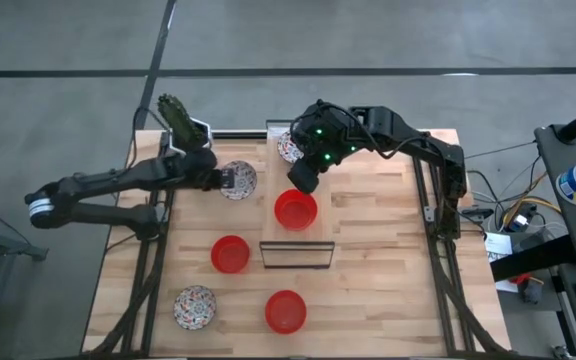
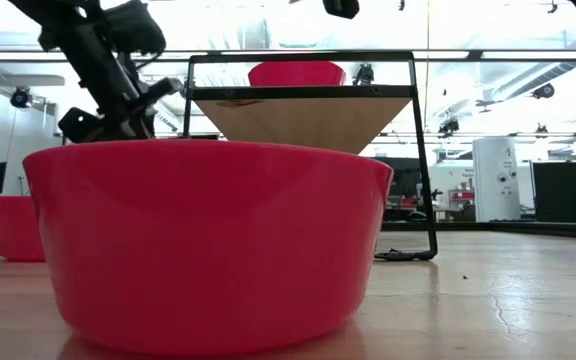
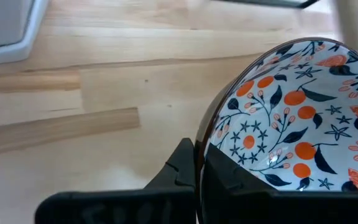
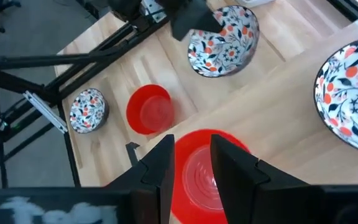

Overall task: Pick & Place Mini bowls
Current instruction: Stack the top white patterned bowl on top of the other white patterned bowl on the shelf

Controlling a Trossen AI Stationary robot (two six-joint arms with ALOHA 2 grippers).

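Observation:
Six mini bowls show in the high view. One patterned bowl point(image 1: 239, 180) is in my left gripper point(image 1: 223, 180), which is shut on it. A red bowl point(image 1: 295, 211) and a second patterned bowl point(image 1: 288, 147) sit on a raised wooden shelf point(image 1: 313, 230). My right gripper point(image 4: 191, 155) is open, hovering over that red bowl's point(image 4: 199, 174) far rim, fingers apart and touching nothing. On the table stand two red bowls point(image 1: 230, 254) point(image 1: 285, 311) and a patterned bowl point(image 1: 194, 307). My left gripper pinches the patterned bowl's rim point(image 3: 205, 134), one finger point(image 3: 235, 177) inside the bowl and the other finger point(image 3: 179, 165) outside. It comes at a slant from the table's left. The bowl point(image 4: 224, 38) is tipped, its inside facing up; whether it is clear of the table I cannot tell.
A white cactus pot point(image 1: 183, 125) stands at the far left corner, just behind my left arm. The shelf's black wire frame point(image 2: 423, 160) rises in the table's middle. Bare wood point(image 1: 388, 270) lies to the right of the shelf. A red bowl point(image 2: 208, 240) fills the low view.

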